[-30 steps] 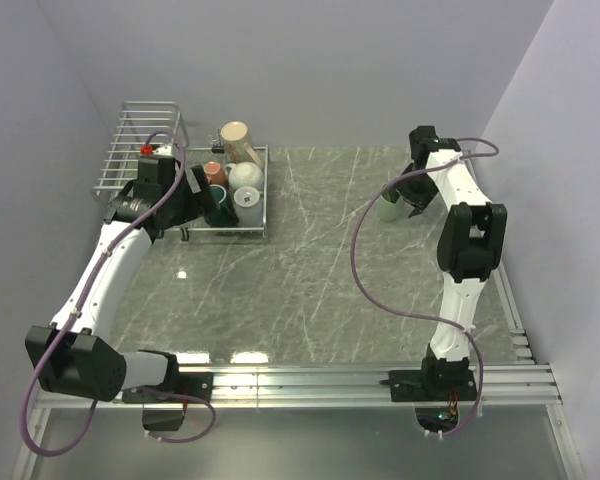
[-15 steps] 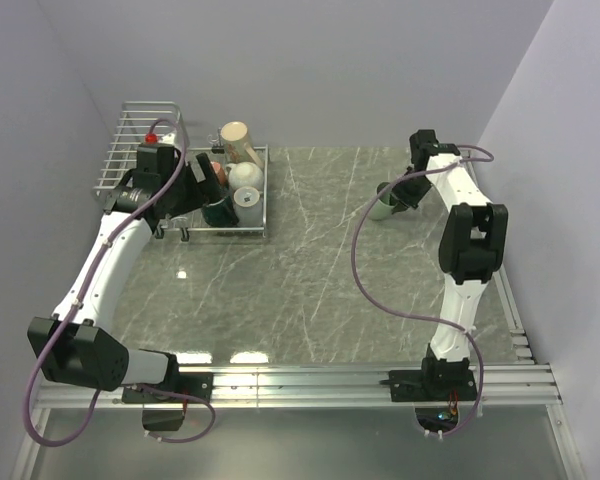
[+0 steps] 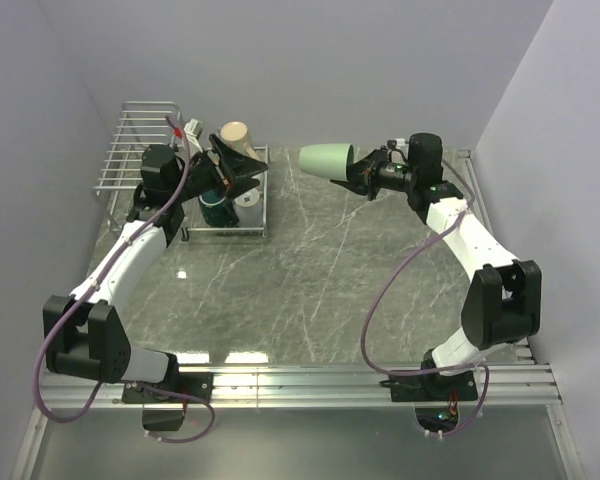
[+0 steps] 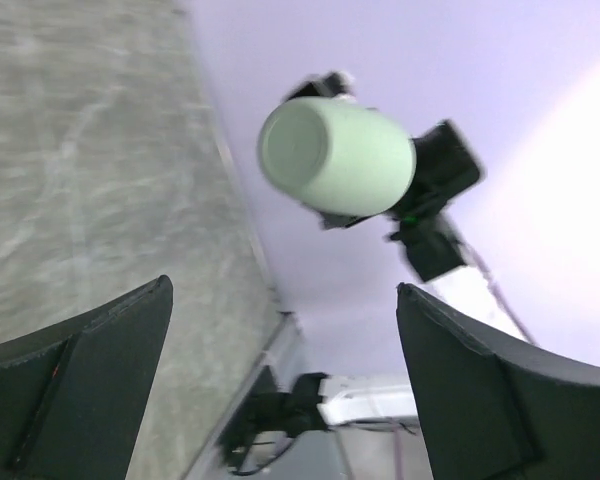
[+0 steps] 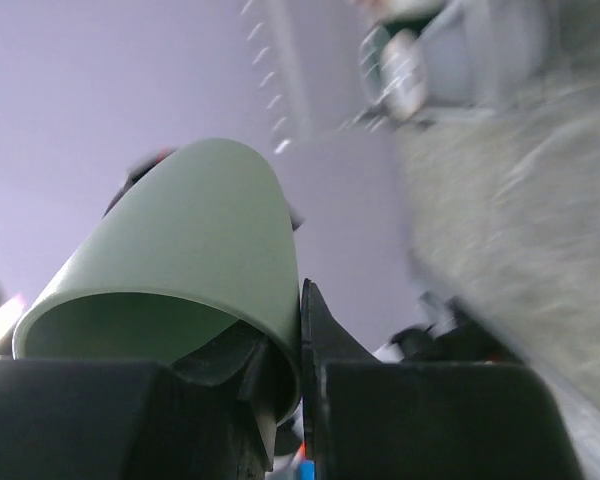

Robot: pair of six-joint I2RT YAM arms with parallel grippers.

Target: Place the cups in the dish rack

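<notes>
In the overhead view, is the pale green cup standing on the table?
No, the pale green cup hangs on its side above the table, its rim clamped by the right gripper.

The silver wire dish rack [image 3: 130, 140] stands at the far left of the desk [image 3: 330, 260], its taller barred section leftmost. In its flat tray, the tall beige ceramic mug [image 3: 235, 135] lies at the back and the dark green-black mug [image 3: 218, 208] nearer the front. The left gripper [image 3: 230, 165] hangs above them. Right of the rack, in the air, the right gripper [image 3: 358, 172] holds the pale green ceramic mug [image 3: 326, 159] sideways, its base toward the rack.
</notes>
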